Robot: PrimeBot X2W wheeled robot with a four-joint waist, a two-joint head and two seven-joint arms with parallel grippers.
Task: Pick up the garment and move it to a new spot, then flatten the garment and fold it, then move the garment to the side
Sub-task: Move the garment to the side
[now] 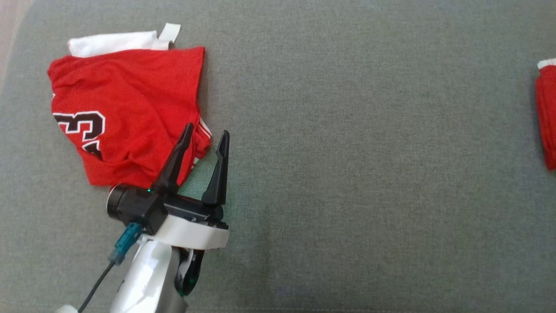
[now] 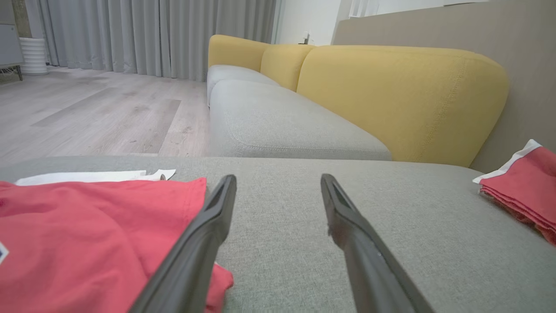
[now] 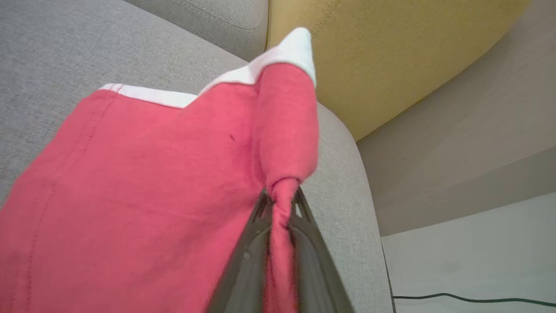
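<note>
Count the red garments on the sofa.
2. One jersey lies at the left, by the open left claw; a second garment is at the right edge, pinched in the right claw. The white cloth behind the jersey may be another garment.

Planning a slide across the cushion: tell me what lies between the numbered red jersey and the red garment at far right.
Head view: from jersey to red garment, bare grey cushion, plus the open left gripper at the jersey's edge.

Far right of left gripper [image 1: 207, 129]: you see red garment [image 1: 548, 117] cut by frame edge | beside it: jersey number [image 1: 99, 126] partly hidden.
</note>
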